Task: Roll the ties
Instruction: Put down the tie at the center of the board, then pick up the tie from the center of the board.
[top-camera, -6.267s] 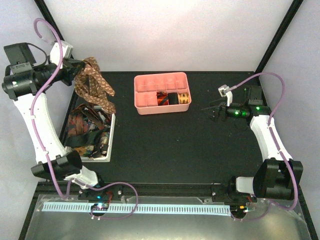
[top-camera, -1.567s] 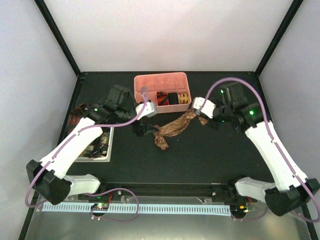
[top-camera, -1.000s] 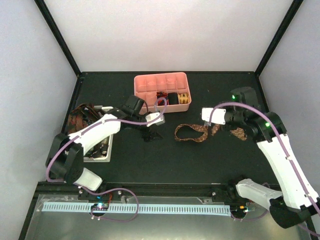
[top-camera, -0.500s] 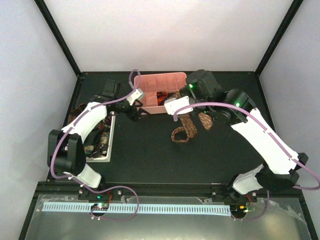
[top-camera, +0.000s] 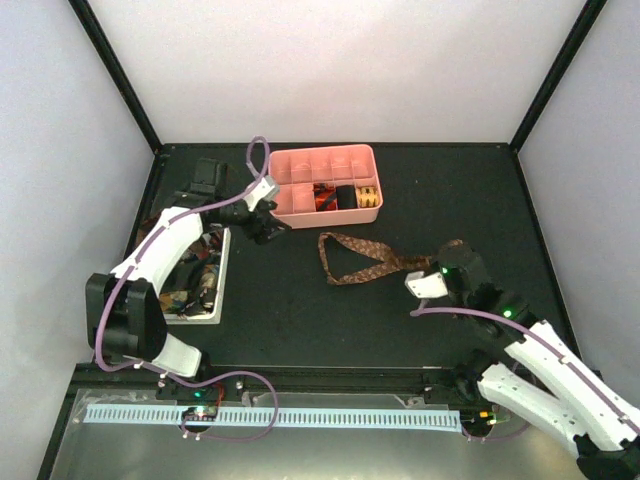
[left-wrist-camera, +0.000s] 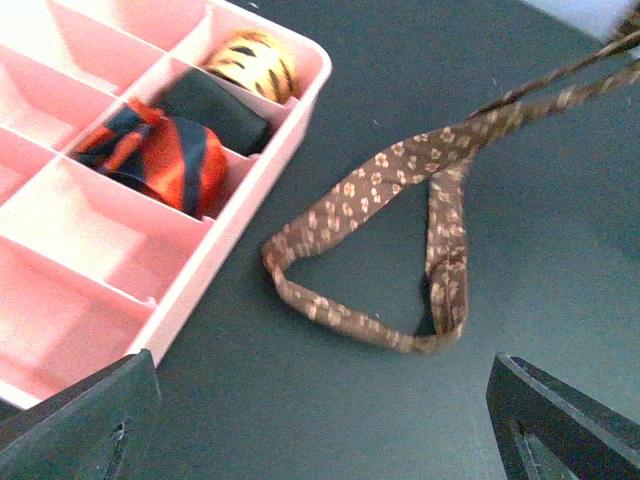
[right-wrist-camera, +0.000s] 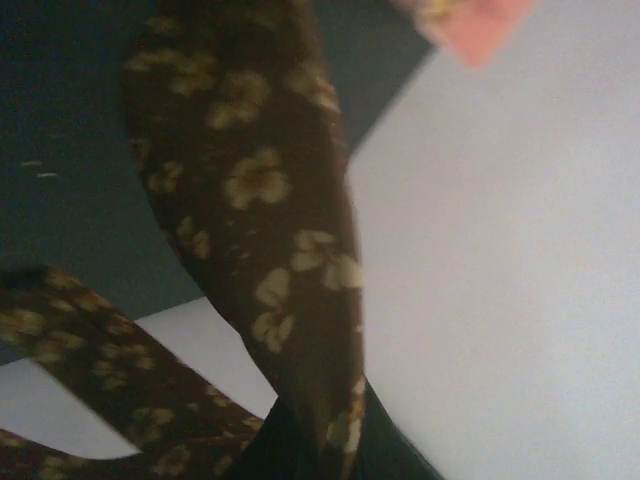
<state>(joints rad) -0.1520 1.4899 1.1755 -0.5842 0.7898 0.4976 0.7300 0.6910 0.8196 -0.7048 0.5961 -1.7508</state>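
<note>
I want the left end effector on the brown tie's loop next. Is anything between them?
Nothing visible. Only bare table lies between the open left end effector and the brown tie. The pink tray sits beside that path, not across it. The right end effector holds the tie's other end.

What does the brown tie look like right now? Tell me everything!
The brown tie is a long, narrow strip of soft-looking fabric, dark brown with small tan flowers. It is unrolled and lies in a flat loop on the black table, near the pink tray. From the loop it stretches to the right hand, which is shut on it.
</note>
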